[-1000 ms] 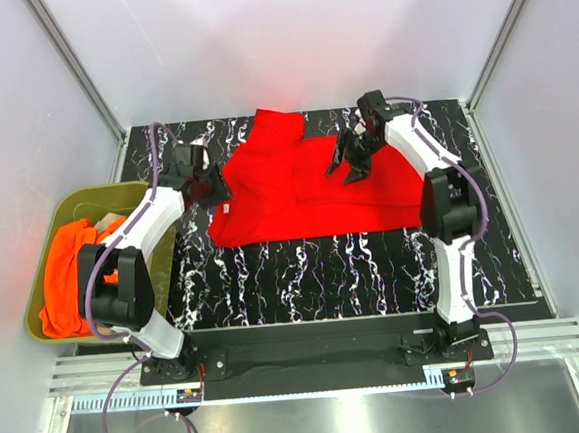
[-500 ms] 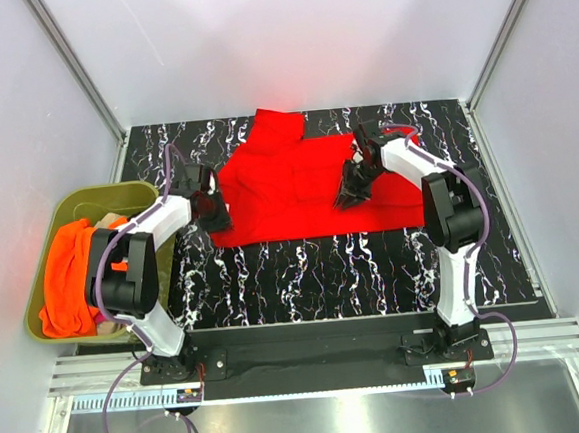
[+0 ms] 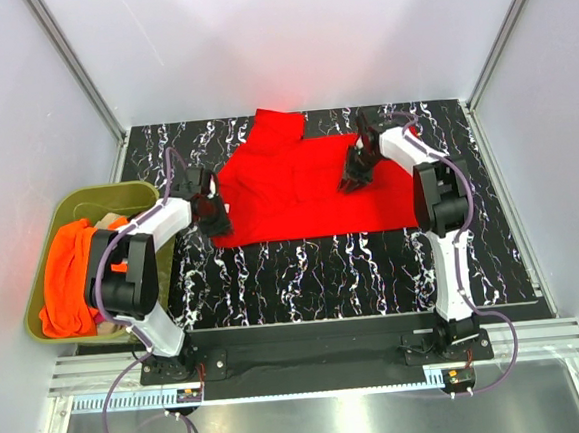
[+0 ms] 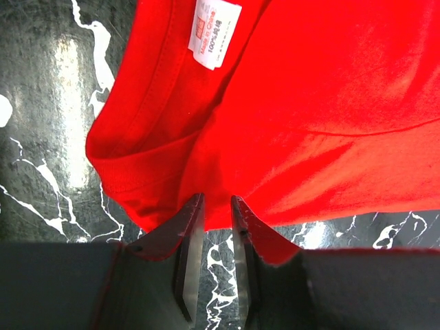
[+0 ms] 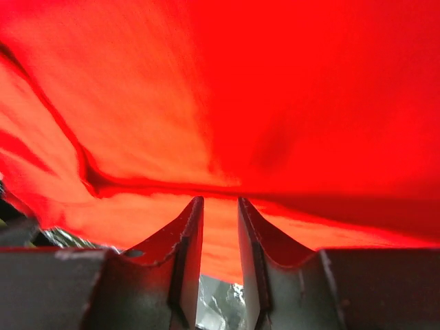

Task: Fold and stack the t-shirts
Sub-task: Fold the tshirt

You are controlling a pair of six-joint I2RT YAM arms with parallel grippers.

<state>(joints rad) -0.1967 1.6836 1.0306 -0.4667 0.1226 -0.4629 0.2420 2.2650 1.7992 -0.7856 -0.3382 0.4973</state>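
While both arms crouch over the red t-shirt (image 3: 293, 191), spread flat on the marbled table (image 3: 324, 274), its long axis runs from one gripper to the other. The left gripper (image 3: 214, 217) sits at the collar-end hem, neck label (image 4: 215, 34) just ahead of its tips, the cloth stretching away to its right. The right gripper (image 3: 352, 179) stands on the body, with cloth on every side. Each pair of jaws is drawn narrow with red fabric between the tips; whether either truly bites cannot be told. A fold, on this reading, would carry the left hem toward the right gripper. An orange t-shirt (image 3: 68, 274) lies in the tub (image 3: 43, 211), off to the left gripper's left.
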